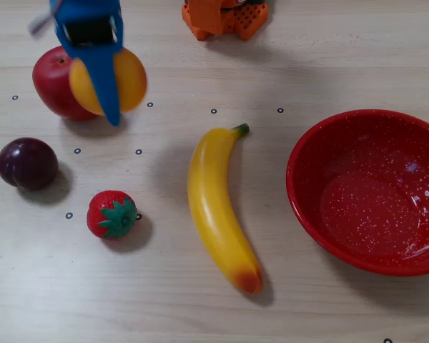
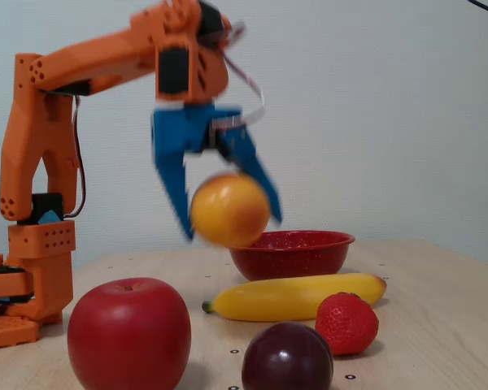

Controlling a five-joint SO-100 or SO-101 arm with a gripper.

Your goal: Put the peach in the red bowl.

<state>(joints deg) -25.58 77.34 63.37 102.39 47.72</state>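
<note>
The gripper (image 2: 228, 227) pinches the peach (image 2: 229, 210) high above the surface, and a fast swing toward the red bowl (image 1: 368, 191) could shake it loose.

One peach (image 1: 129, 77), apple (image 1: 51, 84), plum (image 1: 26, 163), strawberry (image 1: 112, 214), banana (image 1: 214, 207), red bowl (image 1: 365, 189).

We see an orange plastic robot arm (image 2: 81, 65) with perforated, boxy segments and black servo motors set into its joints. Its gripper (image 2: 228, 223) has two long, tapering blue fingers (image 1: 104, 78). A thin red-and-white cable (image 2: 248, 93) loops beside the wrist.
</note>
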